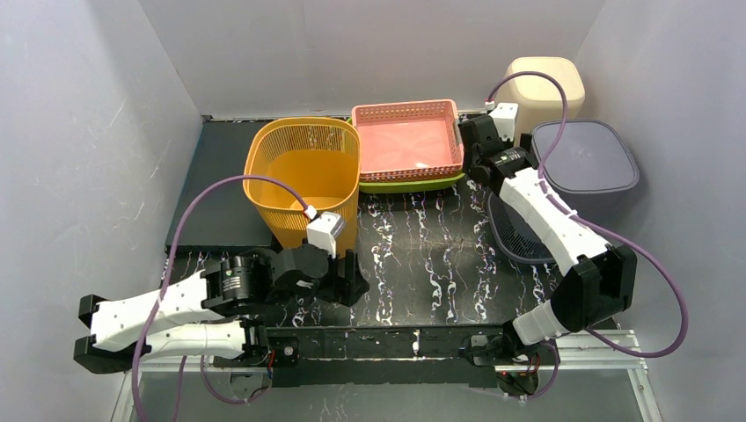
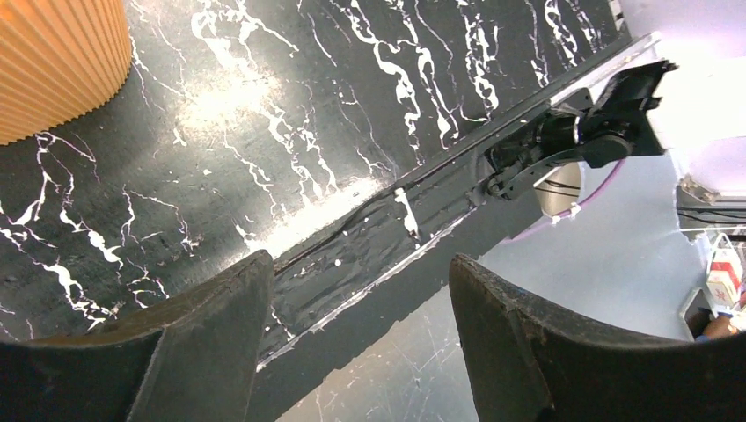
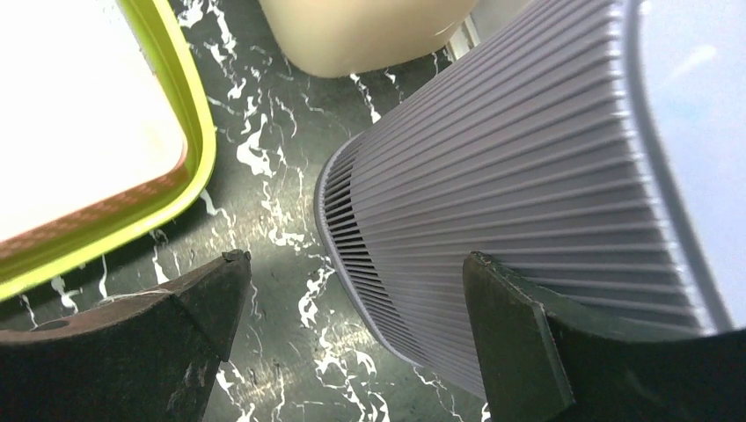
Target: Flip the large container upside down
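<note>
Right gripper (image 3: 352, 264) hangs with its jaws wide apart and nothing between them. Just ahead, crowding one finger, is the grey bin (image 3: 493, 176). Its ribbed wall slants away, its slotted rim is down at the table (image 3: 264, 202), and its flat closed face is turned up. I see no contact between fingers and wall. Off the other finger, a little further, runs the green tray (image 3: 201, 132), and beyond both stands a beige bin (image 3: 369, 31).

I take the grey bin for the large container, and from how it lies I judge the flip all but done: base up, mouth down. I cannot tell whether the rim sits flat all round, since my arm hides its near side from above. So the next move, as I read it, is a clean retreat: draw straight back from the wall, clear of the tray, without nudging the bin.

Left gripper (image 2: 361, 264) is partly open and empty over the table's near edge, with the upright orange basket (image 2: 53, 61) off to one side.
</note>
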Tool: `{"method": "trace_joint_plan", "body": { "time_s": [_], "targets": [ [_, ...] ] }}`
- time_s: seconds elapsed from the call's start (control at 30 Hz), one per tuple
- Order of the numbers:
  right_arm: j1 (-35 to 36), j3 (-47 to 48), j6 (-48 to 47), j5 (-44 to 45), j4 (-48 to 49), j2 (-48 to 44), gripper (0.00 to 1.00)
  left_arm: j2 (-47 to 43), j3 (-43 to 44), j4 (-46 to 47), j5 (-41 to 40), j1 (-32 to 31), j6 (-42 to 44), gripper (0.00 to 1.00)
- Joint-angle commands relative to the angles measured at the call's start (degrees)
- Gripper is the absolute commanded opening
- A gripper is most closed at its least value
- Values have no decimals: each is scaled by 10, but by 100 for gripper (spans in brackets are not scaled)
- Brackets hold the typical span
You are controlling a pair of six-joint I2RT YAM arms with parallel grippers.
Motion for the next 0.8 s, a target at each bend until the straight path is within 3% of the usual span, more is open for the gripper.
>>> {"method": "trace_joint_plan", "body": {
  "time_s": [0.0, 0.17, 0.5, 0.63, 0.77],
  "targets": [
    [-19, 29, 18, 53, 24, 3, 99, -27, 43, -43, -4, -1, 23, 71],
    [-22, 45, 26, 15, 14, 15, 99, -35, 71, -71, -9, -1, 27, 71],
    [-21, -7, 31, -474, 86, -94, 99, -25, 197, -131, -78, -1, 59, 71],
    [-17, -36, 66, -582, 106, -124, 98, -12, 265, -160, -124, -1, 93, 71],
    [21, -46, 89, -643, 132, -140, 97, 56, 359, -277, -256, -1, 88, 72]
  ]
}}
